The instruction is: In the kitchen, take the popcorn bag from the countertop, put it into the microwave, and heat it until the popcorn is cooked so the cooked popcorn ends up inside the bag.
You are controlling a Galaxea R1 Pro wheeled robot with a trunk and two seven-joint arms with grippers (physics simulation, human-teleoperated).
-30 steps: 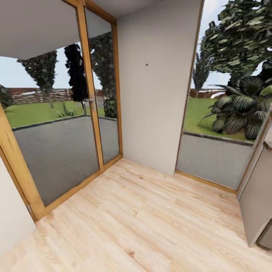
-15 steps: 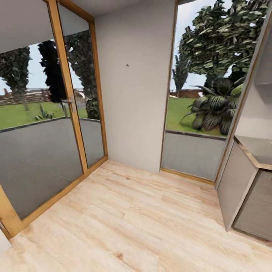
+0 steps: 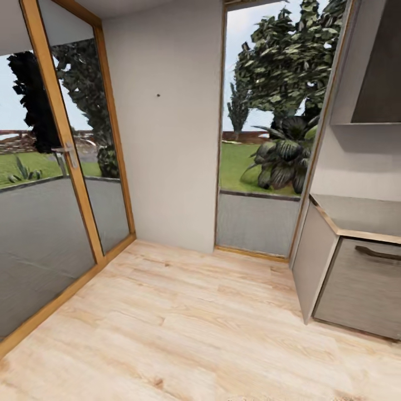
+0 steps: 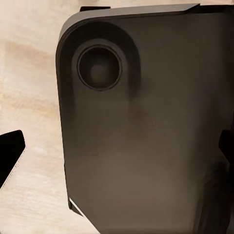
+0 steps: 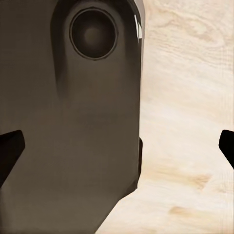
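The popcorn bag, the popcorn and the microwave are out of view. In the left wrist view my left gripper (image 4: pixel 118 151) is open, its dark fingertips (image 4: pixel 9 156) spread wide at the picture's edges, nothing between them. Behind it lies a dark rounded panel of my own base (image 4: pixel 146 136) over the wooden floor. In the right wrist view my right gripper (image 5: pixel 118 148) is open too, with empty space between its fingertips (image 5: pixel 9 151) and the same kind of dark panel (image 5: pixel 73 122) below.
The head view faces a room corner: a white wall (image 3: pixel 167 139), wood-framed glass doors (image 3: pixel 61 167) at the left and a tall window (image 3: pixel 262 139) onto a garden. A low grey cabinet (image 3: pixel 356 278) with a drawer handle stands at the right under a wall unit (image 3: pixel 379 67). Pale wooden floor (image 3: pixel 184 323) stretches ahead.
The whole head view has swung to the right, so the camera has turned. The glass doors slid leftward in the picture and the grey cabinet came further into view at the right.
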